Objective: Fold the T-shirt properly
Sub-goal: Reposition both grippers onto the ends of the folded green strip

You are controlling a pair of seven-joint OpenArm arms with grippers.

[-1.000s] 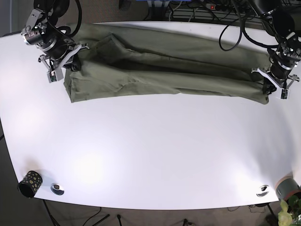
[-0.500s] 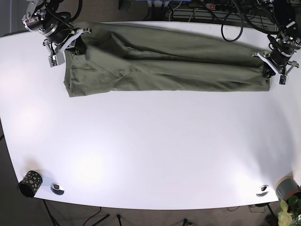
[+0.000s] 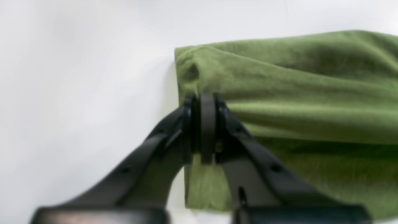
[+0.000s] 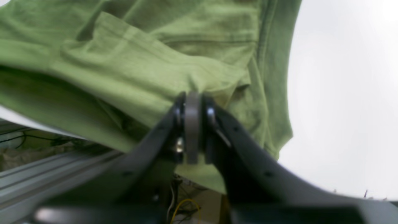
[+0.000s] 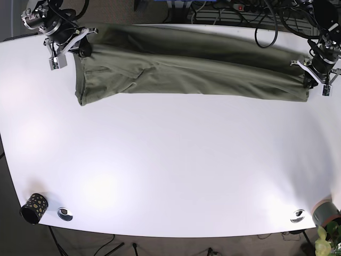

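An olive-green T-shirt (image 5: pixel 186 69) lies folded into a long band across the far side of the white table (image 5: pixel 170 165). My left gripper (image 5: pixel 309 79) is shut on the shirt's right end; the left wrist view shows its closed tips (image 3: pixel 206 102) pinching the green cloth (image 3: pixel 295 93) near a corner. My right gripper (image 5: pixel 80 49) is shut on the shirt's left end at the table's far edge; the right wrist view shows its closed tips (image 4: pixel 192 99) gripping a bunched fold of the cloth (image 4: pixel 140 62).
A patterned black cup (image 5: pixel 34 207) and a small metal disc (image 5: pixel 65 213) sit at the near left corner. Another metal disc (image 5: pixel 298 215) and a grey pot with a plant (image 5: pixel 326 213) are at the near right. Cables (image 5: pixel 240 10) run behind the table.
Both grippers have pulled the shirt toward the table's far edge and drawn it straighter. The left end has risen to the back edge; the right end moved farther back and right.
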